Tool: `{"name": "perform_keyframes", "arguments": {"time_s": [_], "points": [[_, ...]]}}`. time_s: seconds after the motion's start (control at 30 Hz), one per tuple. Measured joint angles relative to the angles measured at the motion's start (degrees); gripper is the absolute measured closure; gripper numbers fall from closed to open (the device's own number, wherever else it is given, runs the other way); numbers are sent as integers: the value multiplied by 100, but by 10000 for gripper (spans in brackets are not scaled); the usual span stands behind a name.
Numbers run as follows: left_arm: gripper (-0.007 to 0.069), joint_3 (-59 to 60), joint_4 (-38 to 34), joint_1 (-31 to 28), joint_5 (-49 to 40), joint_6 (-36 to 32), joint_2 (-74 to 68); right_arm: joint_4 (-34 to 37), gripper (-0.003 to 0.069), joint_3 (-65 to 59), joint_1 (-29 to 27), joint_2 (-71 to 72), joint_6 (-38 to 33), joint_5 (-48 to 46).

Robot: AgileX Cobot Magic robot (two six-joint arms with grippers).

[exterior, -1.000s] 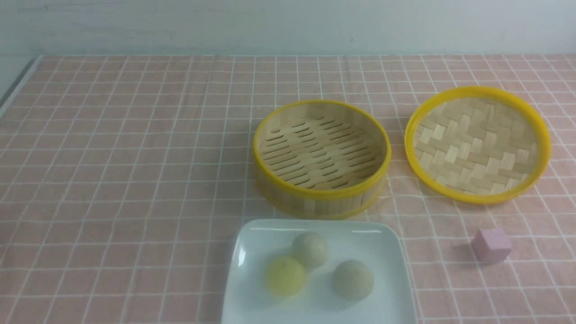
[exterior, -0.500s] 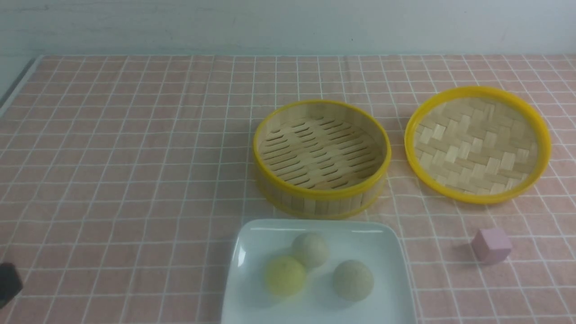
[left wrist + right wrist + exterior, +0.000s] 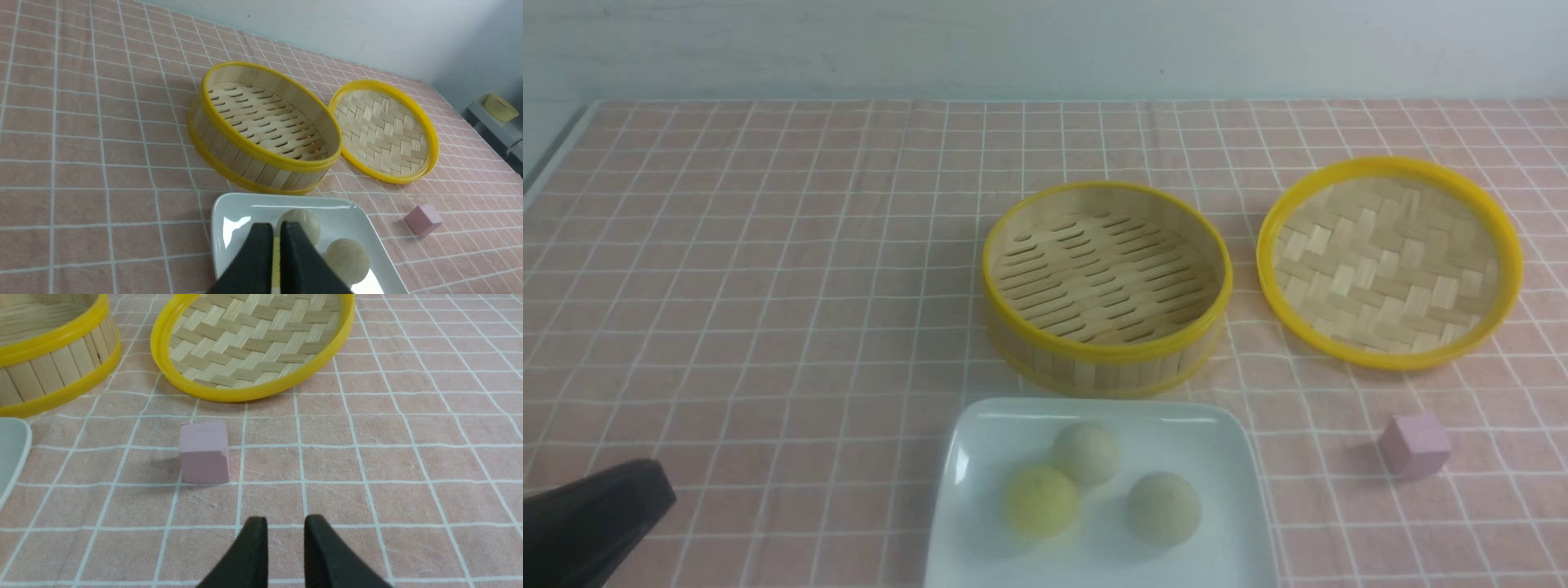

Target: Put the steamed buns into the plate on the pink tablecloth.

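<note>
All three buns sit on the white plate (image 3: 1103, 563), so the task looks finished as far as placing goes. The yellow bun (image 3: 1041, 502) and one pale bun (image 3: 1087, 454) lie close together toward the plate's left side and far edge; whether they touch is hard to tell. The other pale bun (image 3: 1164, 510) rests a little apart, toward the right side. The steamer basket (image 3: 1106, 286) beyond the plate's far edge shows a bare slatted floor. What remains, I would judge, is only moving the arms away.

The left gripper (image 3: 277, 232) has a narrow gap between its fingertips, the yellow bun showing through it, and does not appear to hold anything. The right gripper (image 3: 286, 520) stands partly open with only cloth between its tips, holding nothing.

The buns are matte, rounded balls; the plate is glossy, a square with soft corners and a low raised rim. The basket is a round bamboo drum banded in yellow, and the lid (image 3: 1388, 265), toward the tablecloth's right edge, is woven in flat strips. A small pink cube (image 3: 1414, 446) with plain faces stands nearer than the lid on the pink tablecloth (image 3: 768, 327), whose thin white lines form a grid.
</note>
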State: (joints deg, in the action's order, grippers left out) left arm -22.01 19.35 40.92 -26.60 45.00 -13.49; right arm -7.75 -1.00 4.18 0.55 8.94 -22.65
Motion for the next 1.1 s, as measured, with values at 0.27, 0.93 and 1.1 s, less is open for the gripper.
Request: {"name": "perform_keyframes", "arguments": {"time_s": [0.27,0.93,1.1], "points": [[563,363,-126,-258,29,-220,0,0,522,0,0,0,0,-5],[545,2229,-1277,-3478,681,-3089,1335,0,505,0,0,0,-4,-5],[542,2335,-1276,-3576,687,-3114,1408,0,505,0,0,0,-4,-5]]}}
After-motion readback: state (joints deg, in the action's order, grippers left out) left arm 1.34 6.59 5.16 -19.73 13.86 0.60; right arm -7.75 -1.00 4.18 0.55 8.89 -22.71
